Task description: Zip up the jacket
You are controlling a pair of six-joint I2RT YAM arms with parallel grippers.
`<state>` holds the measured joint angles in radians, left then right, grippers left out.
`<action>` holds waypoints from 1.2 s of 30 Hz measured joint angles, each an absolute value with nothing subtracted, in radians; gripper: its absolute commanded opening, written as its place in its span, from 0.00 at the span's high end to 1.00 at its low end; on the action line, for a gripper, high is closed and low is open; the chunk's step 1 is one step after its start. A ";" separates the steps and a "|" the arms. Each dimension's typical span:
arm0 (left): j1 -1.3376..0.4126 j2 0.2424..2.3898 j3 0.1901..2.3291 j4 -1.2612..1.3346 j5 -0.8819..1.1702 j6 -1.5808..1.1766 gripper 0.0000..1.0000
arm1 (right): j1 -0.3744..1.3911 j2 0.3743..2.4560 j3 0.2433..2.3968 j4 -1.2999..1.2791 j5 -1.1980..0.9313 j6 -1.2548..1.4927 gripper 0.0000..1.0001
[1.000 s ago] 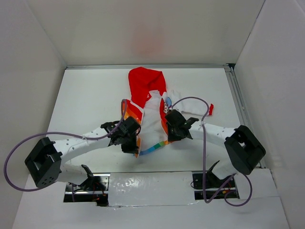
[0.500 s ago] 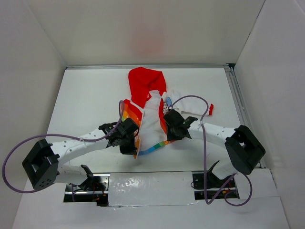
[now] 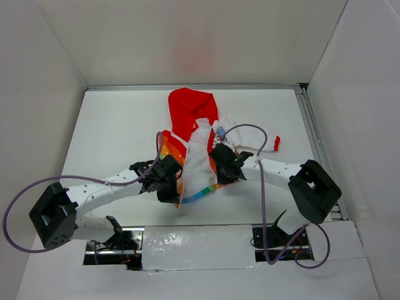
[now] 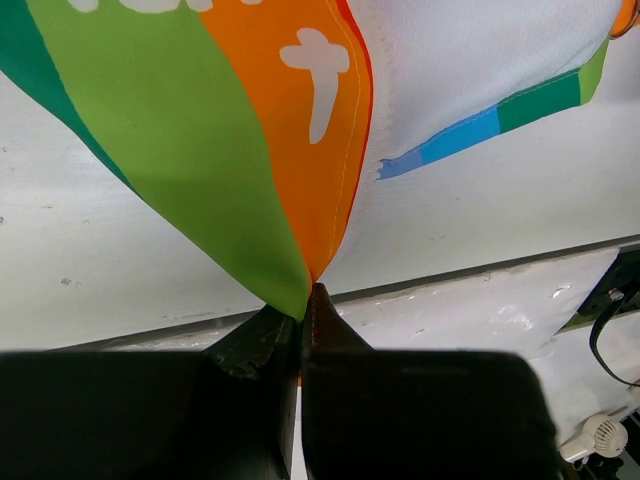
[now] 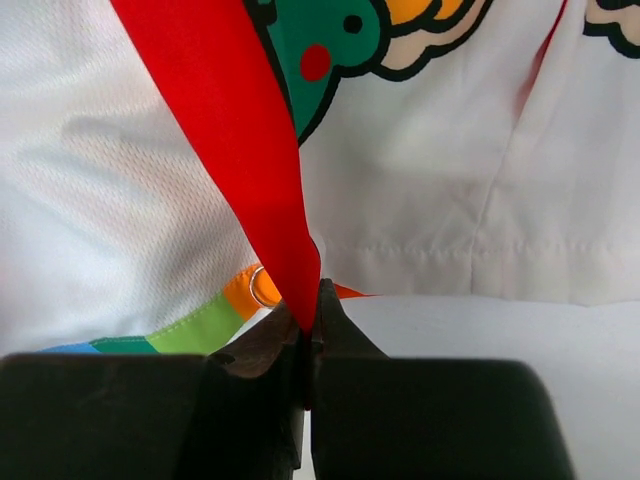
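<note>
1. two pincers grip the jacket (image 3: 200,164): left pincer (image 4: 303,300) closed on its orange-green hem, right pincer (image 5: 311,305) closed on a red edge.
2. it lies open, mid surface (image 3: 112,125).
3. likely light and limp; best gripped at the front hems.

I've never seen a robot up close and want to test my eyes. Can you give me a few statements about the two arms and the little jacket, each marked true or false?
1. The left gripper is shut on orange and green fabric of the jacket. True.
2. The right gripper hangs open above the jacket. False: it is shut on a red strip of it.
3. The red hood lies at the jacket's far end, away from both grippers. True.
4. The jacket is zipped closed. False: it lies open, with its white lining showing.
</note>
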<state>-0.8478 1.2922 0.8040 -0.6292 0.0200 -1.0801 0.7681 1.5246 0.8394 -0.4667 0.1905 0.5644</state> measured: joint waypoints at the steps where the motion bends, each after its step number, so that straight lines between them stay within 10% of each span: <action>1: -0.848 1.292 0.804 -0.630 0.020 -1.080 1.00 | 0.768 1.531 0.845 -0.467 0.191 0.560 1.00; 18: -0.849 1.239 0.820 -0.681 -0.027 -1.079 1.00 | 0.748 1.549 0.860 -0.465 0.163 0.551 0.82; 21: -0.849 1.232 0.820 -0.688 -0.030 -1.079 1.00 | 0.744 1.553 0.860 -0.465 0.160 0.547 1.00; 36: -0.849 1.234 0.989 -0.748 -0.075 -1.062 1.00 | 0.640 1.236 0.805 -0.290 -0.164 0.469 1.00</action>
<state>-0.8486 1.2343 0.9890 -0.7483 -0.0753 -1.0618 0.6403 1.2358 0.8055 -0.2905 -0.1638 0.4694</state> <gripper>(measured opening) 0.136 0.018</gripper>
